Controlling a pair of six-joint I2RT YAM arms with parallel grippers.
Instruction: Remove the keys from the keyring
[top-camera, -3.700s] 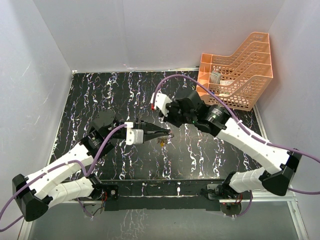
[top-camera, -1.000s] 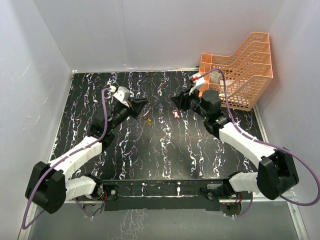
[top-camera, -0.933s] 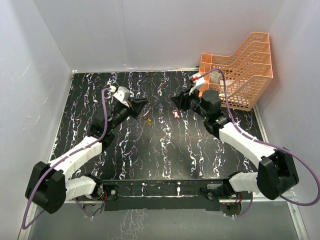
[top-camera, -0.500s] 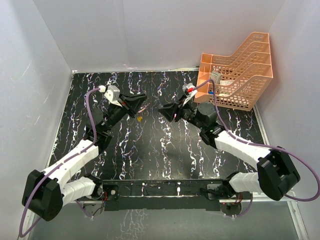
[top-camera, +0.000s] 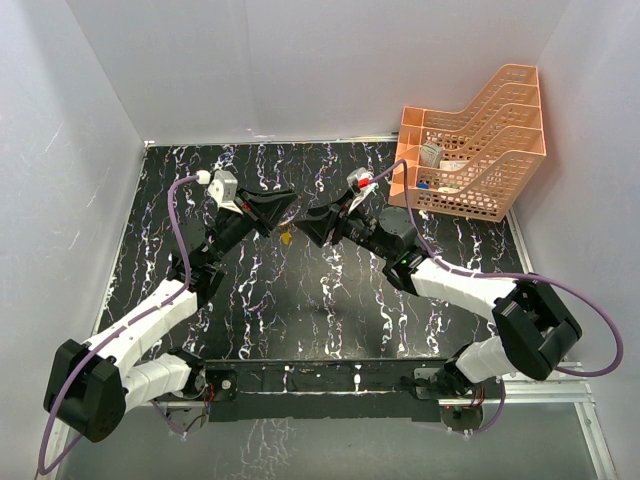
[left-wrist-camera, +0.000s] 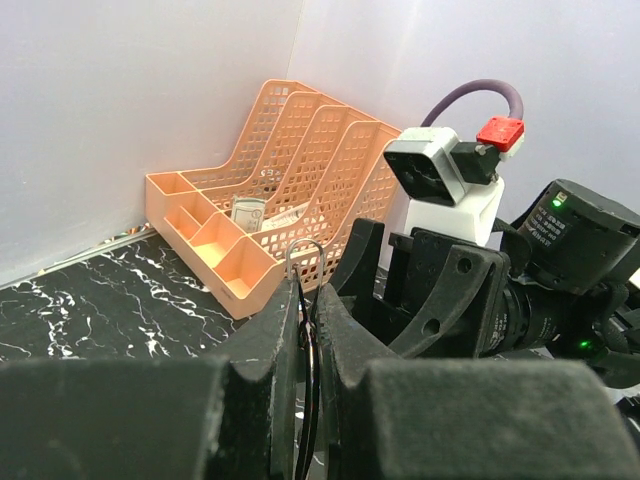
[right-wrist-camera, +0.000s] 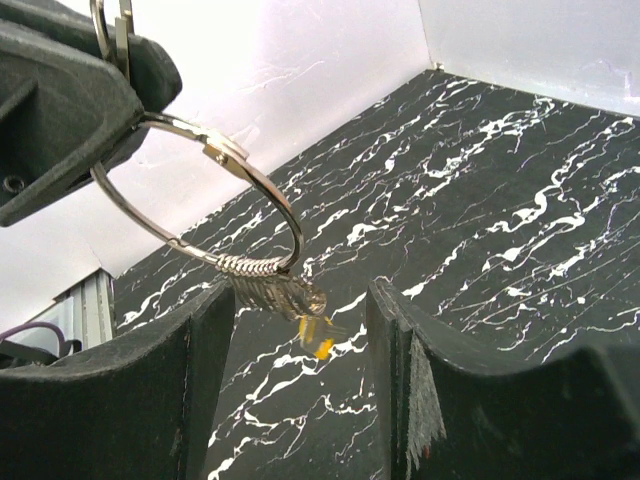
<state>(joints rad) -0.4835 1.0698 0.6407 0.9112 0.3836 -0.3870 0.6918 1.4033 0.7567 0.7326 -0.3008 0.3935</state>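
The ring (right-wrist-camera: 262, 180) is held in the air above the table (top-camera: 300, 330), near the middle of its far half. It is pinched at its upper edge by the left claw (left-wrist-camera: 308, 300), whose fingers (left-wrist-camera: 268, 345) are pressed together on the wire. In the left wrist view a short arc of wire is seen standing up above the fingertips.

In the right wrist view the ring is seen hanging down and to the right from the left claw. A small clasp is set on its upper arc. A bunch of keys (right-wrist-camera: 280, 290) is strung on its lowest part. The blades are silver and packed close together, so they cannot be counted. A yellow key (right-wrist-camera: 318, 335) is seen below them, blurred. In the top view the same yellow key (top-camera: 287, 238) is seen dangling just below the two claws, clear of the table.

The right claw (right-wrist-camera: 305, 300) is set opposite the left claw, tip to tip and very close. Its fingers (right-wrist-camera: 130, 400) are partly open and nothing is gripped. The keys are seen between them. Whether they are touched cannot be told.

An orange mesh tray (top-camera: 470, 150) is stood at the far right corner against the wall, with papers held in its compartments.
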